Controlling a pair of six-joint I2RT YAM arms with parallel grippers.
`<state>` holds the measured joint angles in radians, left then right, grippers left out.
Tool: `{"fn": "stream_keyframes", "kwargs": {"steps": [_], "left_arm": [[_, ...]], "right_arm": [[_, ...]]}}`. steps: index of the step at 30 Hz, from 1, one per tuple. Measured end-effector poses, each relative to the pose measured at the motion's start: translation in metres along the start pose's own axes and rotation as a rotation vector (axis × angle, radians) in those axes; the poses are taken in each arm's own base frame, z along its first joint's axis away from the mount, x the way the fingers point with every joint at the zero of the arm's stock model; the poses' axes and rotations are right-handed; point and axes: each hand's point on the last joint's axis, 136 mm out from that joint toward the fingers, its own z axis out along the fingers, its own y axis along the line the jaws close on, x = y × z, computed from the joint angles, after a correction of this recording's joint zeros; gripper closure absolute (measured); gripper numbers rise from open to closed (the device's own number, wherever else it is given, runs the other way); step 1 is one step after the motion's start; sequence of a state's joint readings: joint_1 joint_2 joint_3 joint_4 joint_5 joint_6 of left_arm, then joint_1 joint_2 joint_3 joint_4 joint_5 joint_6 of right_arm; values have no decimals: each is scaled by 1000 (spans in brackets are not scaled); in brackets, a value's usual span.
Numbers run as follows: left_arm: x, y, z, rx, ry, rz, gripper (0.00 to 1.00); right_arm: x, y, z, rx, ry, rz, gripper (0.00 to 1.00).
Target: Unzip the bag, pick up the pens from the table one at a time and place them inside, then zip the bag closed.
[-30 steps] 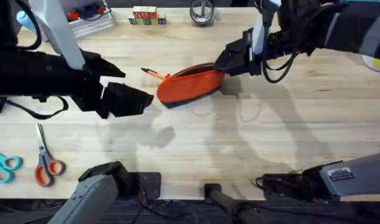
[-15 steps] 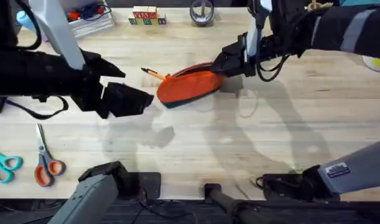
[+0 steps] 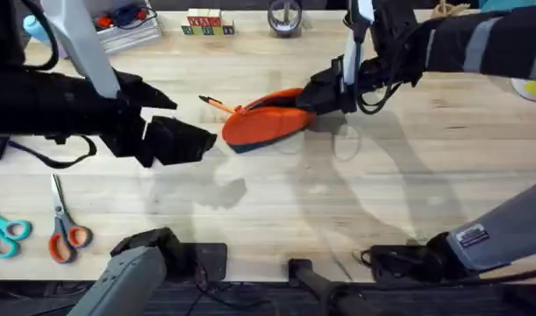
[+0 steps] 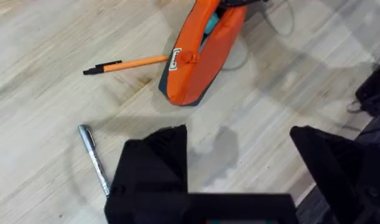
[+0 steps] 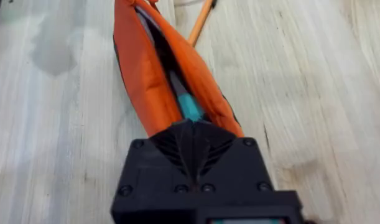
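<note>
Pale plank table (image 3: 355, 202) takes up pretty much everything, grain running side to side, with some clutter along the far edge: lettered wooden blocks (image 3: 203, 23) and a roll of tape (image 3: 285, 17).

Both arms are big dark shapes over it. The left gripper (image 3: 175, 140) hangs above the wood on the left side, well short of the bag, and in its own wrist view the two black fingers (image 4: 153, 163) are spread wide with bare table between them, holding nothing.

The right gripper (image 3: 325, 95) reaches in from the far right and sits right at the bag's right end. From the right wrist view the fingers look pressed together at the end of the zipper opening, probably holding the teal-ended pen that points down into the bag.

The bag (image 3: 263, 121) lies near the middle of the table, orange on top with the dark underside showing along its near edge. It's unzipped: the right wrist camera looks straight into the gap, dark inside with something teal in there.

Two pairs of scissors (image 3: 64, 230) lie at the near left.

The orange pen (image 3: 217, 104) lies on the table touching the bag's left end. The silver pen (image 4: 94, 159) lies on the wood near the left gripper, apart from the bag.
</note>
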<state>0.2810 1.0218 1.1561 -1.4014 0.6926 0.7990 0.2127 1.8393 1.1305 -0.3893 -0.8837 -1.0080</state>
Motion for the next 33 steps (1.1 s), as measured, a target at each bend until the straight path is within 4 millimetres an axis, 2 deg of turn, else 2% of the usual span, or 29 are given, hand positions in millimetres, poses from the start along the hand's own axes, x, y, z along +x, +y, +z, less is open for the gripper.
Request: {"fn": "stream_keyframes", "kwargs": {"steps": [2, 7, 8, 20, 25, 29, 33], "left_arm": [[0, 0, 0, 0, 0, 0, 6], [0, 0, 0, 0, 0, 0, 6], [0, 0, 0, 0, 0, 0, 6], [0, 0, 0, 0, 0, 0, 6], [0, 0, 0, 0, 0, 0, 6], [0, 0, 0, 0, 0, 0, 6], [0, 0, 0, 0, 0, -1, 6]], "right_arm": [[0, 0, 0, 0, 0, 5, 754], [-2, 2, 1, -8, -7, 17, 52], [-2, 2, 1, -10, -9, 19, 20], [-2, 3, 1, -12, -11, 36, 5], [-7, -1, -2, -6, -16, 107, 5], [-21, -17, -13, 34, -36, 180, 4], [-37, -31, -36, 94, -50, 246, 5]]}}
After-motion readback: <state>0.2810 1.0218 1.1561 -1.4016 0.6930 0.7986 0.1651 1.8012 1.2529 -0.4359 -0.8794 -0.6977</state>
